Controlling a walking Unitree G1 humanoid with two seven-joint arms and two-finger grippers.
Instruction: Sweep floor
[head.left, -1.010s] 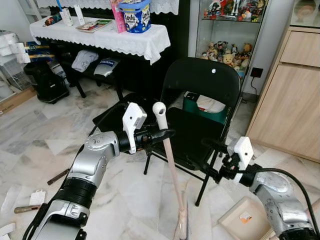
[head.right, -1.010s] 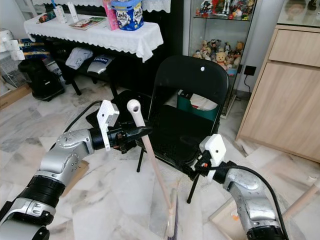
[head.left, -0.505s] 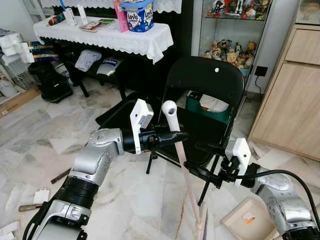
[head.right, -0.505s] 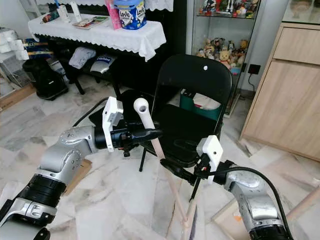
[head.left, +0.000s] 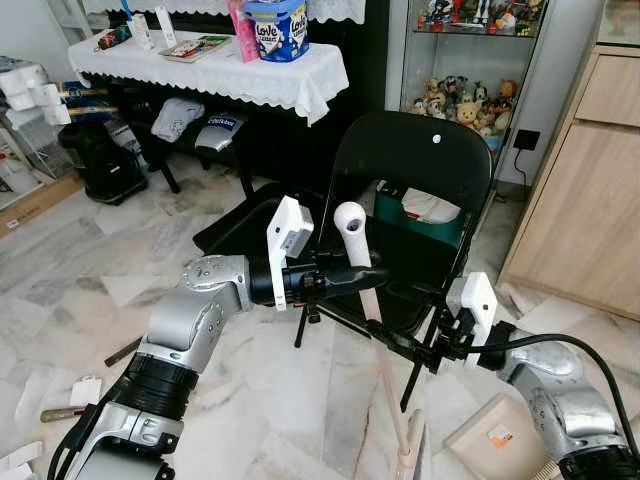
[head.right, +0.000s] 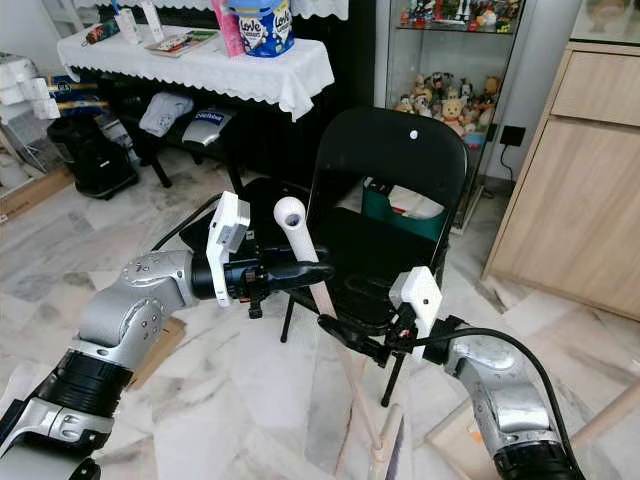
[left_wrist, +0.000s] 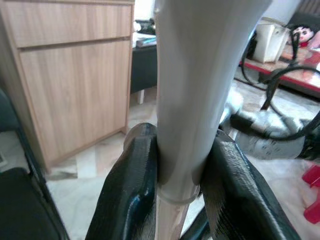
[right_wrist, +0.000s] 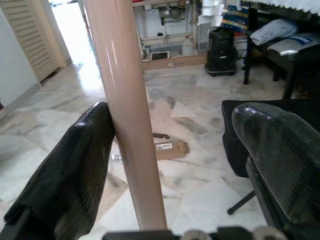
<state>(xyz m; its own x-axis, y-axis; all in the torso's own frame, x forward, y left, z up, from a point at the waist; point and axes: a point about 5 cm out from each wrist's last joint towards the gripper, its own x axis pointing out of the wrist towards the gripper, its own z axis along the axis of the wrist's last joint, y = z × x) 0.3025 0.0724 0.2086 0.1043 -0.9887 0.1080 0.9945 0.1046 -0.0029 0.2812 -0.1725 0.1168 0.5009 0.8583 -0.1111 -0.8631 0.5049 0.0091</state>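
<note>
The broom (head.left: 375, 330) stood tilted at the centre of the frame, before the black folding chair (head.left: 410, 180), its foot on the marble floor (head.left: 90, 290). The left gripper (head.left: 352, 276) was clamped on its white grip near the top. Lower down, the right gripper (head.left: 385, 338) straddled the shaft, fingers (right_wrist: 75, 165) apart, one touching it.

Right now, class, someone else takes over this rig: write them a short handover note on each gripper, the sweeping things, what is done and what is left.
Left gripper: shut on the broom handle just below its white top end.
Right gripper: open around the handle lower down, one finger touching it, the other apart.
Broom leans in front of the black folding chair, its foot near the floor by a beige dustpan.
Done: broom in hand.
Left: close the right gripper, then sweep; scraps lie on the marble floor.
</note>
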